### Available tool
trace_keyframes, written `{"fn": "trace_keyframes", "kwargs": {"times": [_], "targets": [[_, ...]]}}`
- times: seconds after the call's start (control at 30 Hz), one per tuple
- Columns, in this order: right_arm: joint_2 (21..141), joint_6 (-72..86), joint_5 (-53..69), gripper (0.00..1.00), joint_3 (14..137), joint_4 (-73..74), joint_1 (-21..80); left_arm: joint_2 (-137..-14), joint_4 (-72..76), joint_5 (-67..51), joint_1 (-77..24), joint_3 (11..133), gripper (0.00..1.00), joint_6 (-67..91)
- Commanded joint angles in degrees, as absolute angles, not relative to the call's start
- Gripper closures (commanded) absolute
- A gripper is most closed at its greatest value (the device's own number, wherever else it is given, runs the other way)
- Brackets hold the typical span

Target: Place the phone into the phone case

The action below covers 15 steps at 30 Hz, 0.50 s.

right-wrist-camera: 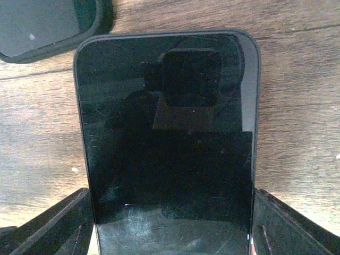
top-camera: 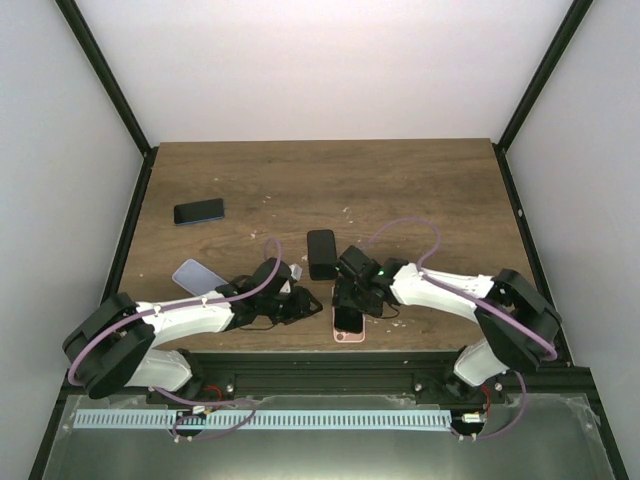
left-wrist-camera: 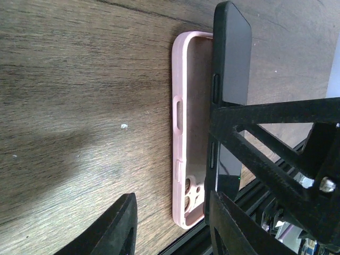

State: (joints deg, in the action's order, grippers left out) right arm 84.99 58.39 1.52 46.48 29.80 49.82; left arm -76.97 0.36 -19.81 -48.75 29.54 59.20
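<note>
3 pale walls [top-camera: 330, 60] around brown wooden table [top-camera: 420, 190]

top cam overhead from rear, looking down, L+R wrist cams close-up, both on phone [left-wrist-camera: 232, 58]

Glossy scratched phone [right-wrist-camera: 170, 133], matt case [left-wrist-camera: 180, 133] (grained wood table [left-wrist-camera: 79, 106]).

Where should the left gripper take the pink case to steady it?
On the pink case, probably the free long wall near the camera cutout, from above, one finger inside: it lies flat, open side up, and the phone tilts over the other wall.
</note>
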Motion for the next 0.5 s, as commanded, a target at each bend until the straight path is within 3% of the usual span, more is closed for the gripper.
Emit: {"fn": "trace_keyframes", "kwargs": {"times": [0.0, 0.47], "targets": [[87.2, 59.9, -4.6, 0.48, 51.0, 35.5, 51.8, -76.6, 0.6, -20.3, -48.5, 28.8, 0.60, 57.7], [90.7, 60.3, -8.5, 0.45, 54.9, 40.5, 55.8, -76.2, 1.3, -20.1, -48.4, 27.4, 0.61, 58.0]]}}
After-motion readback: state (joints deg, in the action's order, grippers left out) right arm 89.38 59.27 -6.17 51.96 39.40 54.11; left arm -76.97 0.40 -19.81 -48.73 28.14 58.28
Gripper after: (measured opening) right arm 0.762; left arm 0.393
